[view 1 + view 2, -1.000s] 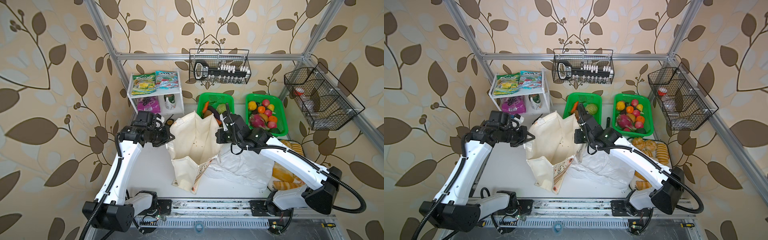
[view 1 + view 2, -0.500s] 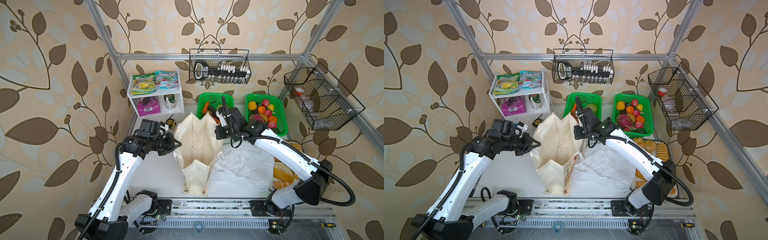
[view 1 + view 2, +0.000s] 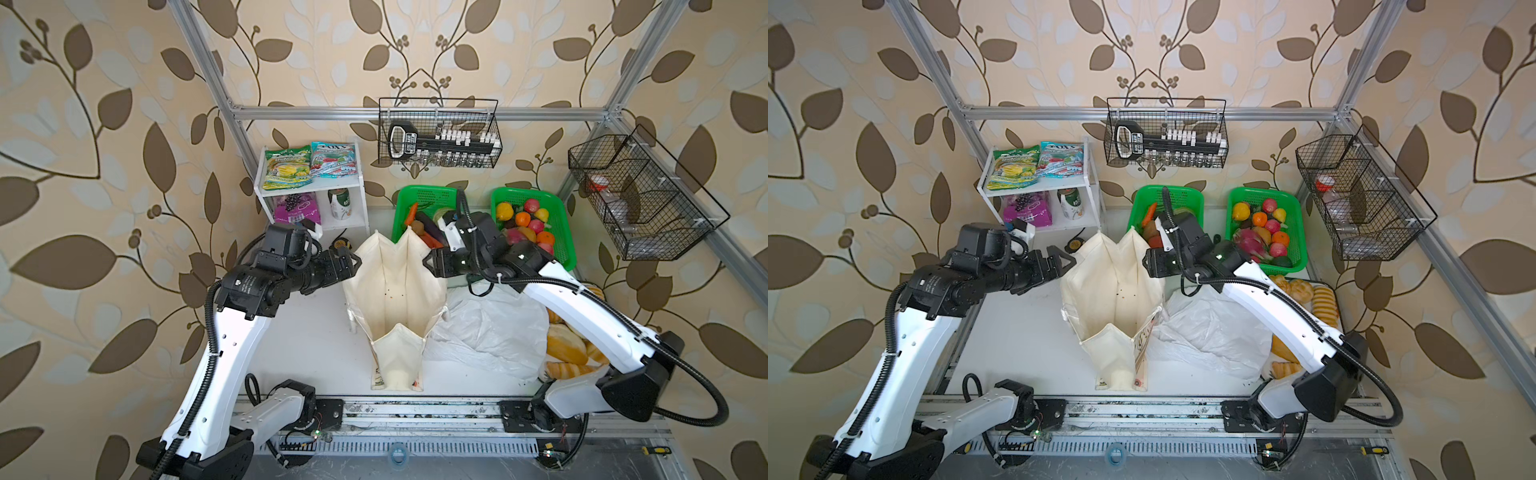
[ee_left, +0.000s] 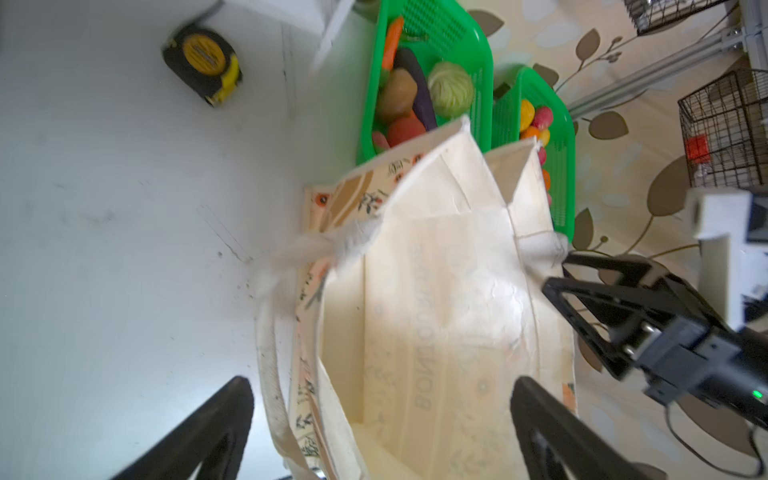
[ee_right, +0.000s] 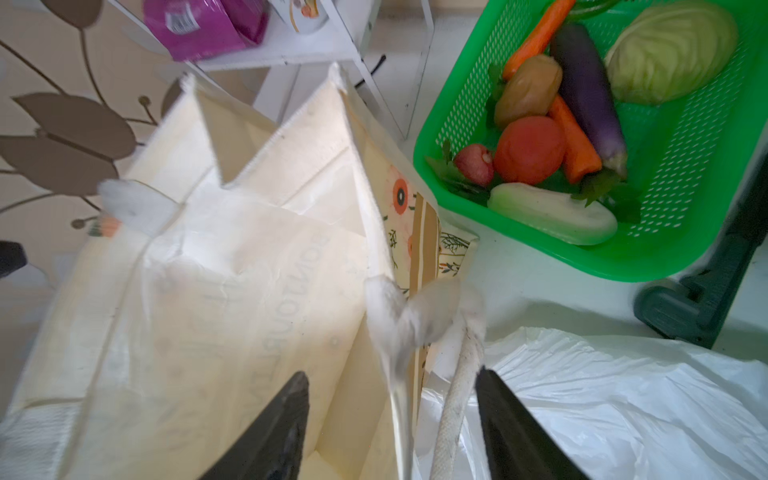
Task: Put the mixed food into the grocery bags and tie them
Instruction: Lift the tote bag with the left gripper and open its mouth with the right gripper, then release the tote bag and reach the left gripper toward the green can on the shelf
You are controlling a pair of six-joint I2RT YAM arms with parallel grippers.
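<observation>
The cream canvas tote stands on the table with its mouth wide open and nothing showing inside. My left gripper is open at its left rim, the jaws straddling the wall and a loose handle. My right gripper is open at the right rim, around the wall and a rope handle. The white plastic bag lies crumpled to the right. Purple pouch, green can and teal-and-red packet sit on the shelf. Cabbage, potato and tomato lie in a green basket.
A white shelf unit stands at the back left, two green baskets at the back. Bread rolls lie under my right arm. A tape measure sits by the shelf. Wire baskets hang on the frame.
Both grippers were shut on the tote's rim and pulled it upright and open. They have now opened and let go; the handles blur as they drop.
</observation>
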